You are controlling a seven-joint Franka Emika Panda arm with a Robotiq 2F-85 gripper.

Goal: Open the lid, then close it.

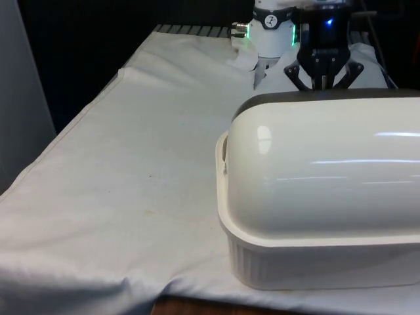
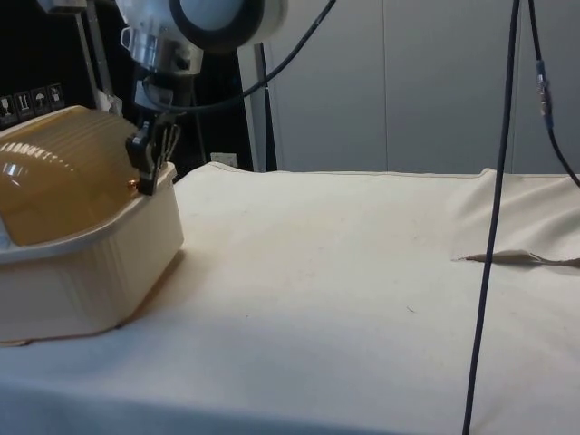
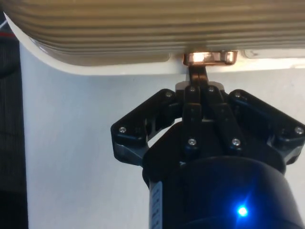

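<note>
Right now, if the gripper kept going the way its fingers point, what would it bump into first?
The gripper points at the shiny copper handle on the bread box lid's edge. Its closed fingers already seem to reach it, so probably the handle first.

Lab: robot arm (image 2: 204,18), draped table (image 2: 362,272), cabinets (image 2: 408,82).

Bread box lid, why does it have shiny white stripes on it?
Front view: room lights reflect as glare streaks on the glossy bread box lid. Side view: the lid looks yellowish with one small glint. Wrist view: the copper handle gleams brightly above the gripper.
</note>
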